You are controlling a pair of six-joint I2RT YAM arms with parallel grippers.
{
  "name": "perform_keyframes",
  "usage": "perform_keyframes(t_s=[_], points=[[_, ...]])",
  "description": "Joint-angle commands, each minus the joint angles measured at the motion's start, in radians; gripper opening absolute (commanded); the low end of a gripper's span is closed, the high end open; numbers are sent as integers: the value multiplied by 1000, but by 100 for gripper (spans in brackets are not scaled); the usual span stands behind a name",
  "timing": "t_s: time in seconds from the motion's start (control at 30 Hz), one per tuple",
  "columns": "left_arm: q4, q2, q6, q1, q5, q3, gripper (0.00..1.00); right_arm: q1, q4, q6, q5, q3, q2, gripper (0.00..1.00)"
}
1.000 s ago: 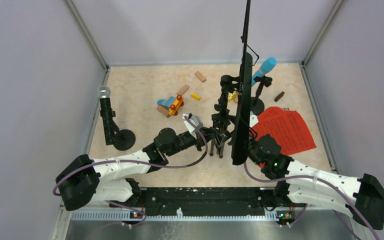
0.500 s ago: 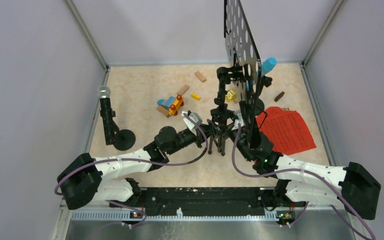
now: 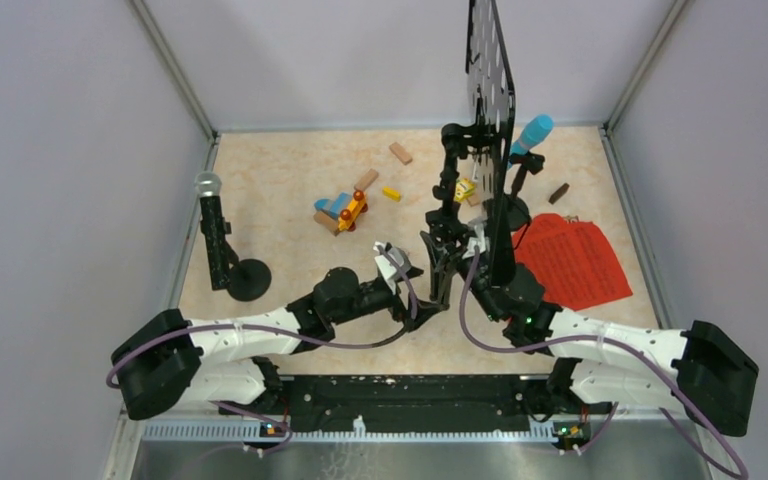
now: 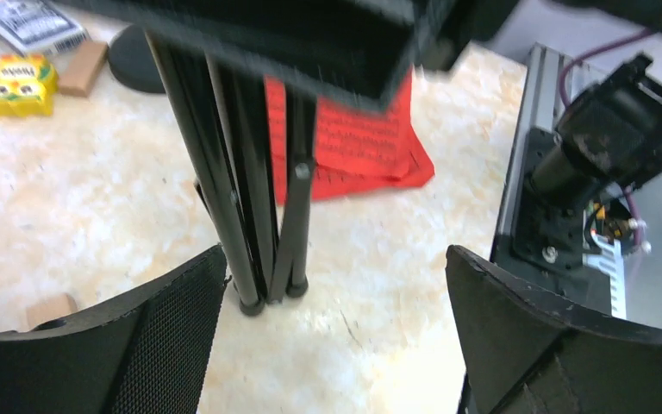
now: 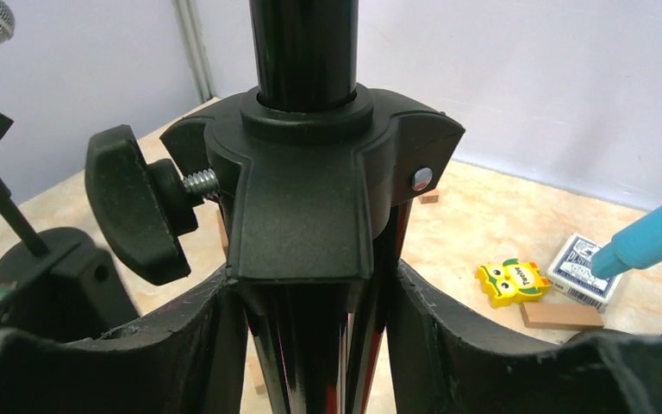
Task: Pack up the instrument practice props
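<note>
Right gripper (image 5: 315,345) pinching music stand (image 5: 306,198) legs mid-frame, left gripper (image 4: 336,336) spread; top-heavy, prob tips if grip slips.

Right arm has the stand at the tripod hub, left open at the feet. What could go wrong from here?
1. The music stand is tall, its legs folded together; only the right gripper seems to hold it, so a slip could topple it.
2. The blue microphone appears close beside the stand; a swing could knock it over.
</note>
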Motion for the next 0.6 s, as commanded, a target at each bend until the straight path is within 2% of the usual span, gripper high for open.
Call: perform_keyframes(t_s=[0.0,0.17,0.57], points=[[24,-73,-24,-13,18,-69,99,-11,-65,33,40,28,-15,0],[124,-56,-5,-15,27,-91,99,-11,-111,116,4,57,-44,0],[229,196,18,-37,-65,41,99,-10,-310,317,-135,201,-83,0]])
